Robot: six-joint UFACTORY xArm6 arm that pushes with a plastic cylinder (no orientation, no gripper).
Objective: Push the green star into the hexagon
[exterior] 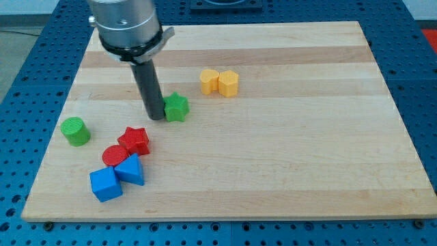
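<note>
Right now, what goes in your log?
my tip touching green star, view's left side | yellow hexagon upper right, apart

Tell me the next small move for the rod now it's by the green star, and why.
Probably a short push toward the view's upper right. My tip sits right against the green star on its left side, and the yellow hexagon lies up and to the right, beside another yellow block. Shifting the tip slightly below the star first may aim the push better.

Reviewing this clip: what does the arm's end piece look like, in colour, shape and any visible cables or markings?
A grey metallic cylindrical housing with a dark flanged collar beneath it, narrowing to a straight dark rod ending at my tip. No cables, labels or markings are visible in this view.
</note>
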